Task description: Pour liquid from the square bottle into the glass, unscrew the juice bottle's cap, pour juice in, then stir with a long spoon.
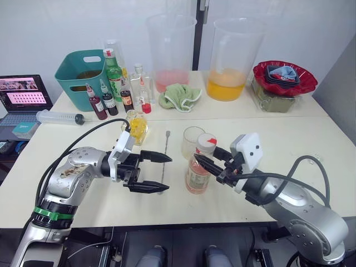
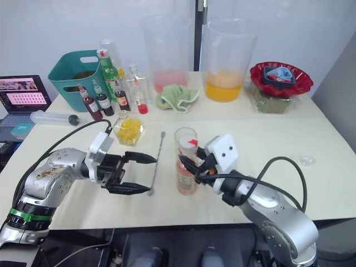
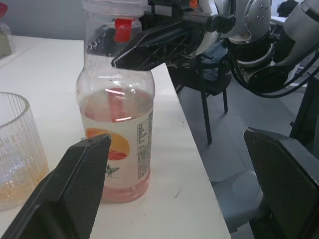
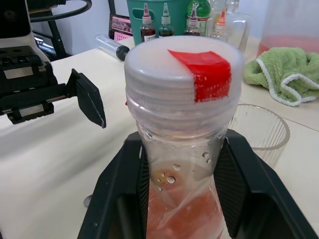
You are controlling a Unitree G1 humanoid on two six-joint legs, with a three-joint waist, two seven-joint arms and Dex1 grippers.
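Left eye view: at frame centre on the worktop, my right claw is clenched around the juice bottle below its cap; my left claw, left of centre, gapes released beside it.

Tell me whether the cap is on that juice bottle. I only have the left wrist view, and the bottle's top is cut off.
Observer: Yes, the juice bottle's cap is on the juice bottle. The right gripper holds the neck from both sides just below it.
Operator: Where's the spoon?
Observer: The long spoon lies flat on the table, by the fingertips of the open left gripper and to the left of the glass.
Operator: And the square bottle?
Observer: The square bottle stands upright on the far side of the left gripper, with yellow liquid inside.
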